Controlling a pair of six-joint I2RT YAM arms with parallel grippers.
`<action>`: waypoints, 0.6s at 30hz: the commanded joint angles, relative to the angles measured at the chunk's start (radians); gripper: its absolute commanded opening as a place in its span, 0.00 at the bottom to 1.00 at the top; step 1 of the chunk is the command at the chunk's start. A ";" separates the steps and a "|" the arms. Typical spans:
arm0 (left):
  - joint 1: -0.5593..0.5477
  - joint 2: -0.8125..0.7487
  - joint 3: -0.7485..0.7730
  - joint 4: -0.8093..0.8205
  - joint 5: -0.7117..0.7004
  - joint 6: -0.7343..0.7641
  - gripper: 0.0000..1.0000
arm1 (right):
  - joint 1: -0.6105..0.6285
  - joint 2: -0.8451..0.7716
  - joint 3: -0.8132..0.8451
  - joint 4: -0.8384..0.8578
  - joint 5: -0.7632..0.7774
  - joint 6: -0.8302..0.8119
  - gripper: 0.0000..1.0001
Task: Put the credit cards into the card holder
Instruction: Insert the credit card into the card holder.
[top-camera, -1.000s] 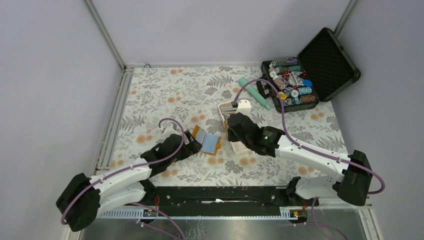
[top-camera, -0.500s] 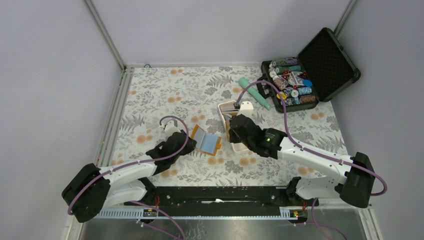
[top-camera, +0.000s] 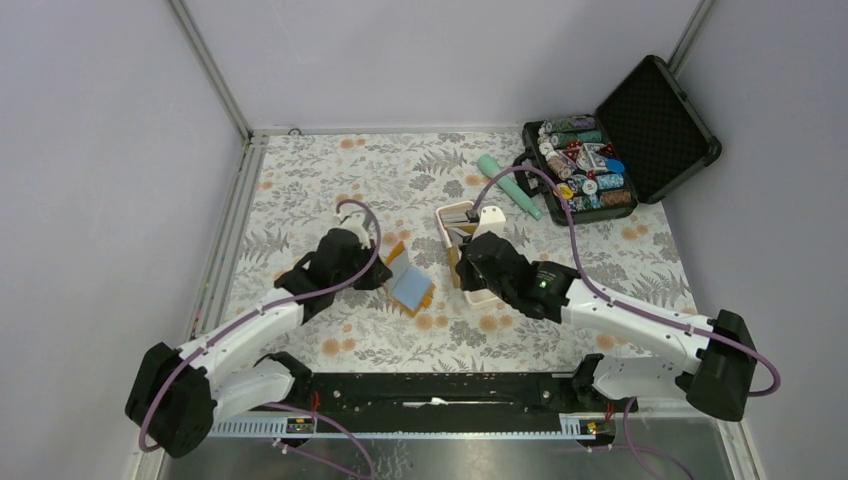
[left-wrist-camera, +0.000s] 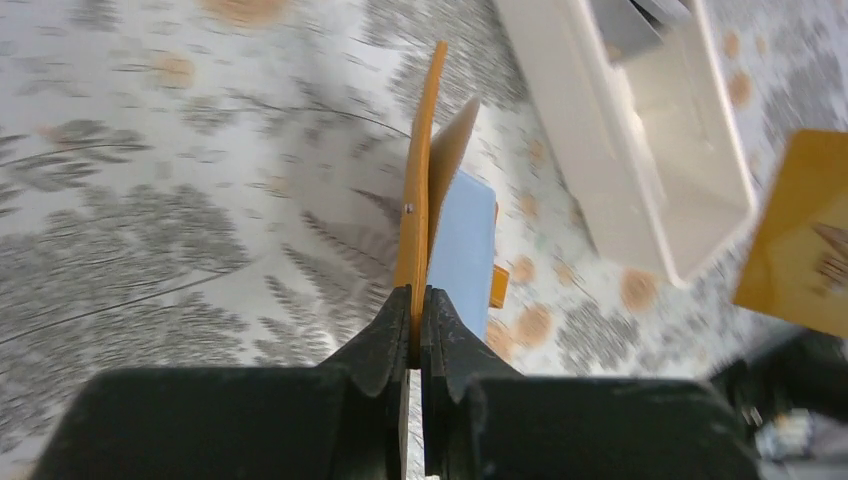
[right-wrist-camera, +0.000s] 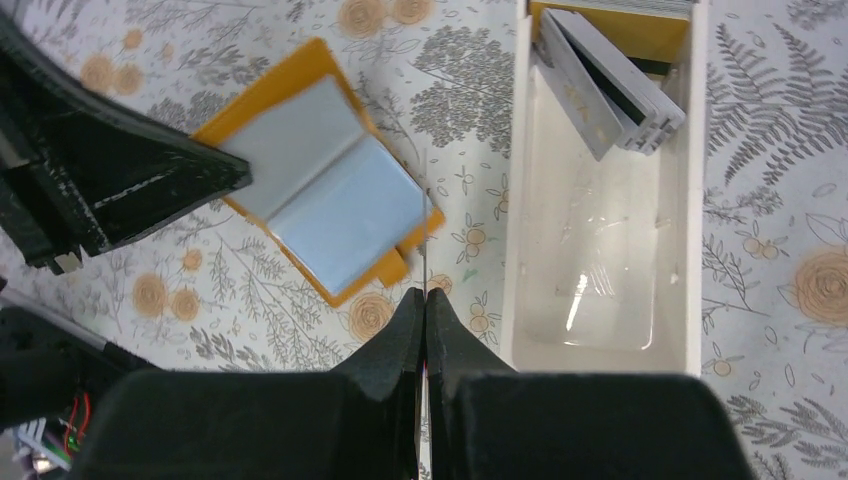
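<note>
The orange card holder (top-camera: 410, 283) lies open on the floral cloth, its light blue pockets (right-wrist-camera: 320, 205) facing up. My left gripper (left-wrist-camera: 417, 300) is shut on the holder's orange cover (left-wrist-camera: 420, 180), which stands on edge between the jaws. It reaches in from the holder's left (top-camera: 383, 268). My right gripper (right-wrist-camera: 425, 300) is shut on a tan-orange credit card (left-wrist-camera: 800, 235), seen edge-on as a thin line in its own view. It hovers just right of the holder (top-camera: 462, 262). More credit cards (right-wrist-camera: 610, 90), grey and white, lean at the far end of the white tray (right-wrist-camera: 520, 200).
The long white tray (top-camera: 484, 297) sits right of the holder, under the right arm. An open black case (top-camera: 660, 120) with poker chips (top-camera: 585, 170) stands at the back right, with a teal object (top-camera: 508, 185) beside it. A metal rail (top-camera: 225, 230) runs along the left edge.
My left gripper has closed on the card holder's cover and swung toward the back, lifting that flap on edge. The right gripper with its card has shifted only slightly.
</note>
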 joint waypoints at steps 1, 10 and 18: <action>0.005 0.101 0.146 -0.160 0.391 0.094 0.00 | -0.007 -0.061 -0.039 0.104 -0.154 -0.135 0.00; 0.003 0.319 0.323 -0.410 0.466 0.251 0.00 | -0.011 -0.155 -0.097 0.106 -0.202 -0.151 0.00; 0.003 0.348 0.370 -0.445 0.168 0.173 0.99 | -0.011 -0.204 -0.150 0.116 -0.214 -0.106 0.00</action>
